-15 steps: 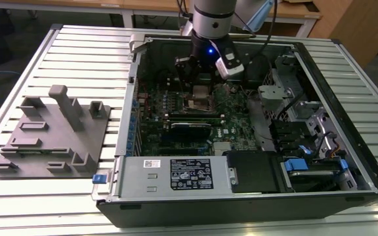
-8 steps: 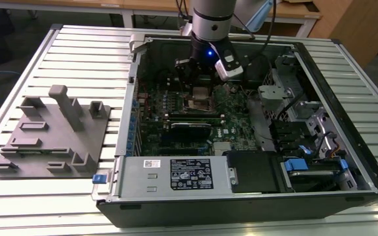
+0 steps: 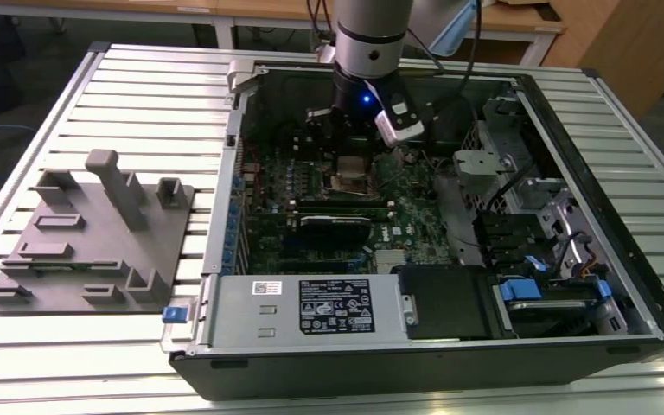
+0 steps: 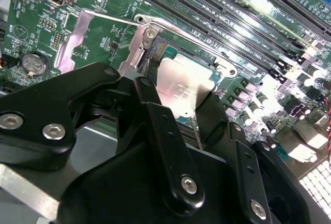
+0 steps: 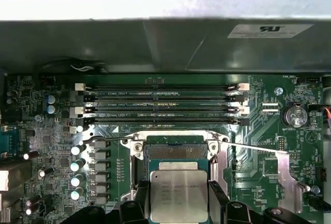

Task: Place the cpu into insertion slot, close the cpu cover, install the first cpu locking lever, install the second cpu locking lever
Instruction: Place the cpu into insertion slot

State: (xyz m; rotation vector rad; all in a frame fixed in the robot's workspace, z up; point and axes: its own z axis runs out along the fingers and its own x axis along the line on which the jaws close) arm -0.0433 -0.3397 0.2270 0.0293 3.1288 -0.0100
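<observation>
Slatted metal table (image 3: 113, 78) carries an open computer case (image 3: 309, 307), wooden desks (image 3: 252, 13) behind; inside, the gripper (image 5: 178, 208) clamps the cpu (image 5: 178, 190) over the insertion slot (image 5: 176, 151), with bare motherboard (image 5: 258, 157) alongside.

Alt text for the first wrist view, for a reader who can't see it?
The gripper holds the cpu by two opposite edges, partly hiding the open insertion slot on a green motherboard. Four long memory slots lie beyond the slot, next to the grey case wall.
</observation>
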